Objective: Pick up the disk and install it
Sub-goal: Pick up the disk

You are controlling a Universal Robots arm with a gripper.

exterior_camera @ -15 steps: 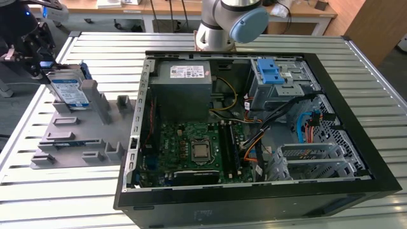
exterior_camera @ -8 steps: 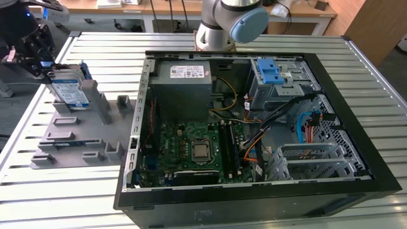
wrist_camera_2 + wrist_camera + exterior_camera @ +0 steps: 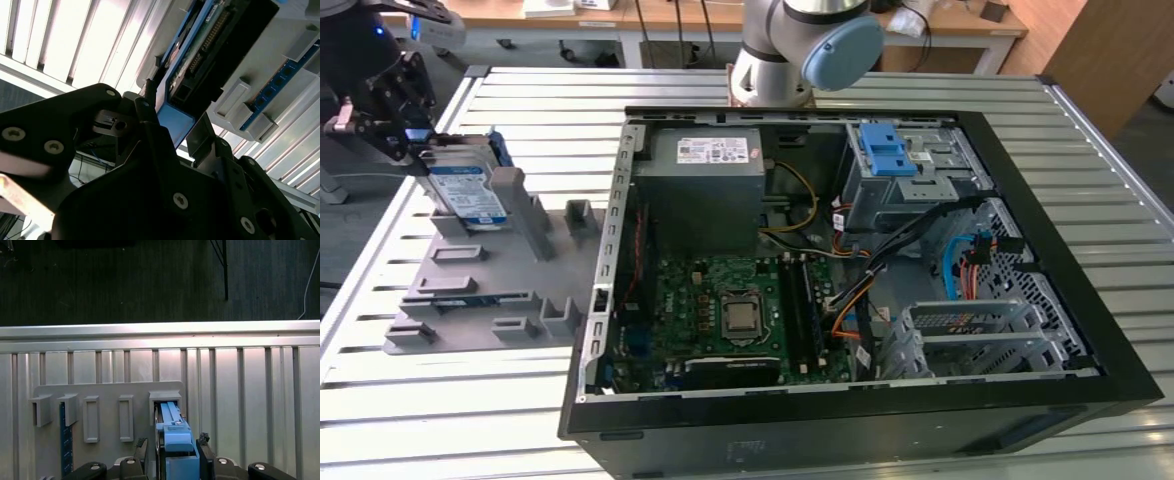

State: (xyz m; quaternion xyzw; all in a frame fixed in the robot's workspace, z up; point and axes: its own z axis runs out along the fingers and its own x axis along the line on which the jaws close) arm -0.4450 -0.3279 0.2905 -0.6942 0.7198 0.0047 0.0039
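The disk (image 3: 464, 190) is a silver drive with a blue-and-white label and a blue carrier. It stands on edge in a slot of the grey holder (image 3: 480, 290), at the exterior view's far left. My gripper (image 3: 416, 150) sits over the disk's top end. In the first wrist view the blue carrier edge of the disk (image 3: 176, 440) lies between my two fingers (image 3: 141, 447), with the gripper (image 3: 172, 446) shut on it. The second wrist view shows the blue end of the disk (image 3: 175, 125) held between the fingers (image 3: 150, 95), still seated in the holder.
The open computer case (image 3: 854, 260) lies on the slatted metal table (image 3: 1121, 150), to the exterior view's right of the holder. Inside are a grey power supply box (image 3: 707, 170), the motherboard (image 3: 734, 310) and a drive cage with a blue latch (image 3: 887, 150). The arm's base (image 3: 801, 50) stands behind the case.
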